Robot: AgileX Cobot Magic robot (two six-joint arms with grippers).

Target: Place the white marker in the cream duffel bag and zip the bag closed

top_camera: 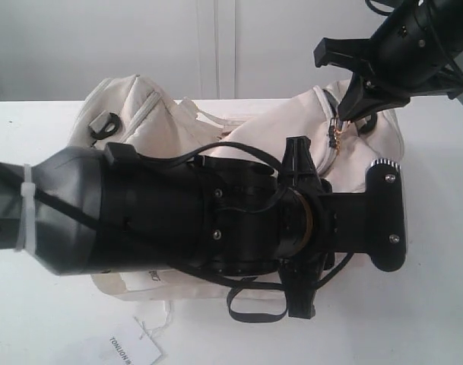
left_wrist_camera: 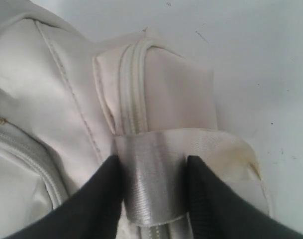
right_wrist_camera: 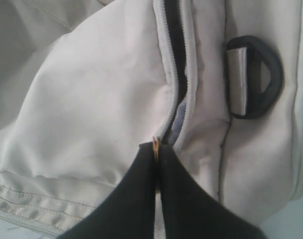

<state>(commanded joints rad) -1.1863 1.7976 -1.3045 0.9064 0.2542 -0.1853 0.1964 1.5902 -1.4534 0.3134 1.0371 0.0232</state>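
The cream duffel bag (top_camera: 163,122) lies on the white table, mostly hidden behind my left arm (top_camera: 216,220). My left gripper (left_wrist_camera: 153,164) is shut on the shiny strap tab (left_wrist_camera: 151,189) at one end of the bag (left_wrist_camera: 51,89). At the other end, my right gripper (right_wrist_camera: 156,149) (top_camera: 345,114) is shut on the gold zipper pull (right_wrist_camera: 154,144) (top_camera: 336,137). Beyond the pull the top zipper (right_wrist_camera: 178,59) gapes open over dark lining. The white marker is out of view.
A black D-ring (right_wrist_camera: 255,77) sits on the bag beside the zipper. A thin black strap loop (top_camera: 254,308) hangs from my left arm, and a paper tag (top_camera: 132,350) lies on the table (top_camera: 429,304) in front of the bag. A white wall stands behind.
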